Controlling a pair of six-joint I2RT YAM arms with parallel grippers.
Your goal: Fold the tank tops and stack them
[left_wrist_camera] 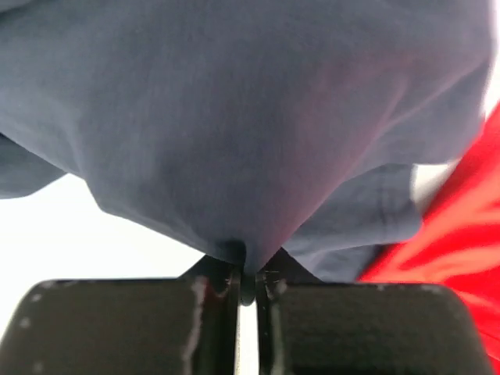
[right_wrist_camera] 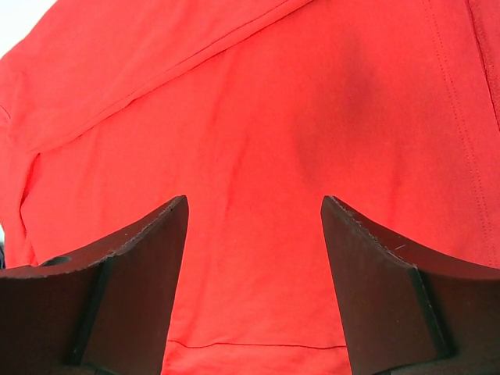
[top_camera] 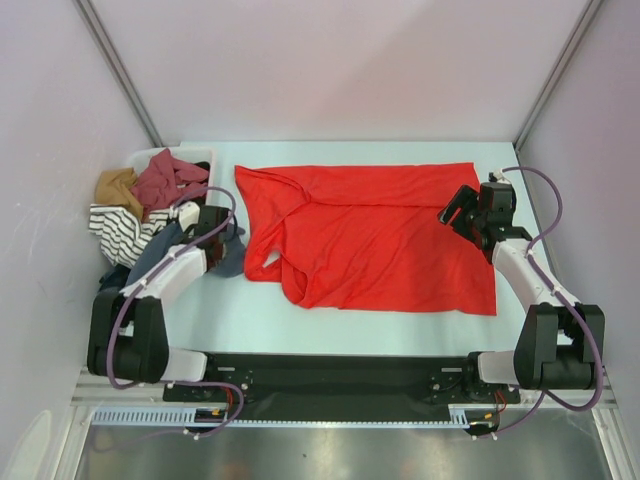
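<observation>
The table (top_camera: 400, 325) in front of me was a pale, smooth surface walled in at its left, right and far edges. The red tank top (top_camera: 380, 235) lay flat over its middle and right part, reaching almost to the far edge, with its cloth rumpled and folded over toward the left. Just beside that rumpled side, near the left edge, some of the navy tank top (top_camera: 230, 258) rested on the surface. A white basket (top_camera: 190, 155) sat in the far left corner, heaped with mustard (top_camera: 115, 185), maroon (top_camera: 165, 180) and striped (top_camera: 115, 228) clothes. I could not tell whether the striped piece touched the table.
</observation>
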